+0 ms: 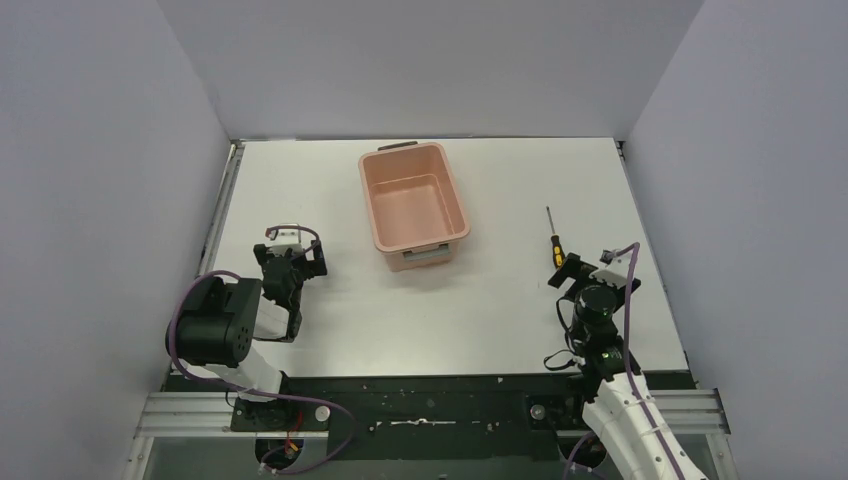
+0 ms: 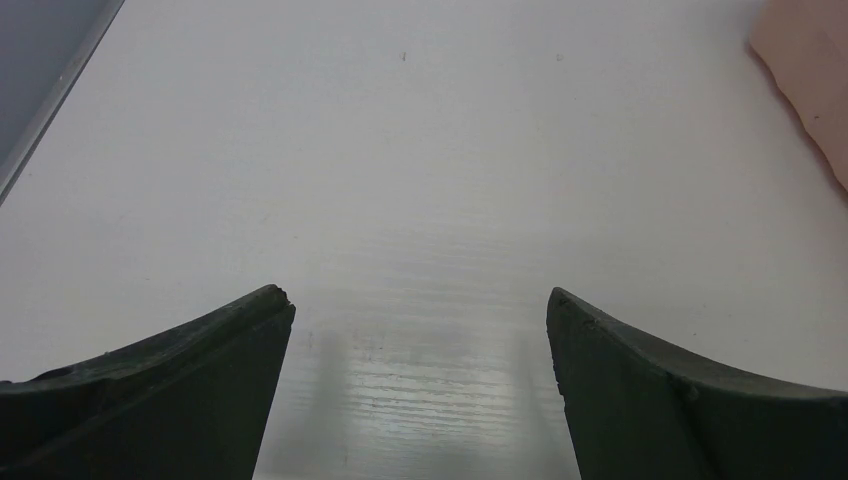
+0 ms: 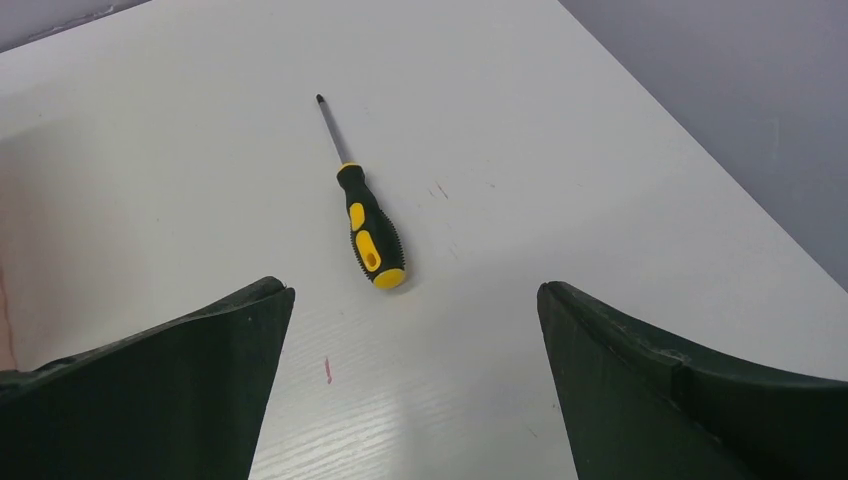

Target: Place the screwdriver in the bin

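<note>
The screwdriver (image 1: 552,240) lies flat on the white table at the right, its thin shaft pointing away and its yellow-and-black handle (image 3: 371,238) toward me. The salmon-pink bin (image 1: 413,204) stands upright and empty at the table's middle back. My right gripper (image 1: 577,272) sits just near of the handle, open, with only bare table between its fingers (image 3: 413,300). My left gripper (image 1: 295,254) rests low at the left, open and empty (image 2: 420,305). The bin's corner (image 2: 810,70) shows at the upper right of the left wrist view.
Grey walls enclose the table on the left, back and right. The table's right edge (image 3: 700,150) runs well to the right of the screwdriver. A metal rail (image 1: 225,200) lines the left side. A black strip with the arm bases (image 1: 420,405) crosses the near edge.
</note>
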Robot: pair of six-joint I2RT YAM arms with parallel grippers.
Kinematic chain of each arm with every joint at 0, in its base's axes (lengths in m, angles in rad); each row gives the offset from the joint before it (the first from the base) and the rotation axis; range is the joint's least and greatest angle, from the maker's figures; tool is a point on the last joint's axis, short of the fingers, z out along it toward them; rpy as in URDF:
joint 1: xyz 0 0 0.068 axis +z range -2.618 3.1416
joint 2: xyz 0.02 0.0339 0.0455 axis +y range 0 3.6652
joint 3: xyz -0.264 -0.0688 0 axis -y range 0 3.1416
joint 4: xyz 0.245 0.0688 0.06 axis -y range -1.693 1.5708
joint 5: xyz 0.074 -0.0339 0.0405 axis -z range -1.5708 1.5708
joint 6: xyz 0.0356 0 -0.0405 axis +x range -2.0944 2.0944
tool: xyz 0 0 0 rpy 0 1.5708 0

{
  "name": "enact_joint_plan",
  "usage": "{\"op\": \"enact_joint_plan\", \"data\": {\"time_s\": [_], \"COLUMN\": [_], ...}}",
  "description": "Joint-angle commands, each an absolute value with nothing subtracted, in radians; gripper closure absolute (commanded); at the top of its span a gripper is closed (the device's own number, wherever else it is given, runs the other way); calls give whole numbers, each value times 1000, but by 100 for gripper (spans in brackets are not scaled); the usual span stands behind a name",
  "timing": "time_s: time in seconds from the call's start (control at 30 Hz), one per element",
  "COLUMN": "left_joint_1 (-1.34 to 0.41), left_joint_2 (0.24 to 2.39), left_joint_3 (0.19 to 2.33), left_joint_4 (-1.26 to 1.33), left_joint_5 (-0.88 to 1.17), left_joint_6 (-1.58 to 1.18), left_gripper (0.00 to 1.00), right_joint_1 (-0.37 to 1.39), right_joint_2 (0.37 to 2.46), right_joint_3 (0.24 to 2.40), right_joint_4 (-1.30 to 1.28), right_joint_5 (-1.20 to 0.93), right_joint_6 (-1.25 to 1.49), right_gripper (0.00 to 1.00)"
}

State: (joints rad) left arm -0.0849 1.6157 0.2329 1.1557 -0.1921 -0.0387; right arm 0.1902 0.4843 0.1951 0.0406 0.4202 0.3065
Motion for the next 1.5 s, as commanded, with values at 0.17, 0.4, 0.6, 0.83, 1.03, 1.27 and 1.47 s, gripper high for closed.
{"op": "enact_joint_plan", "data": {"time_s": [0.17, 0.4, 0.6, 0.83, 1.03, 1.27, 1.47], "left_joint_1": [-82, -83, -83, -83, -82, -82, -83], "left_joint_2": [1610, 1609, 1609, 1609, 1610, 1610, 1609], "left_joint_3": [253, 252, 252, 252, 252, 252, 252], "left_joint_4": [1212, 1213, 1212, 1212, 1212, 1212, 1212], "left_joint_5": [-183, -183, -183, -182, -183, -183, -183], "left_joint_6": [-24, -24, -24, -24, -25, -25, -24], "left_gripper": [3, 3, 3, 3, 3, 3, 3], "right_joint_1": [187, 144, 3, -29, -28, -25, -21], "right_joint_2": [559, 968, 1392, 1736, 1865, 1877, 1841], "right_joint_3": [304, 718, 1139, 1273, 1232, 1295, 1685], "right_joint_4": [101, -146, -496, -583, -529, -608, -963], "right_joint_5": [399, 379, 30, -100, -45, 38, 78], "right_joint_6": [260, 197, 123, 46, 63, 39, 35], "right_gripper": [0, 0, 0, 9, 29, 100, 100]}}
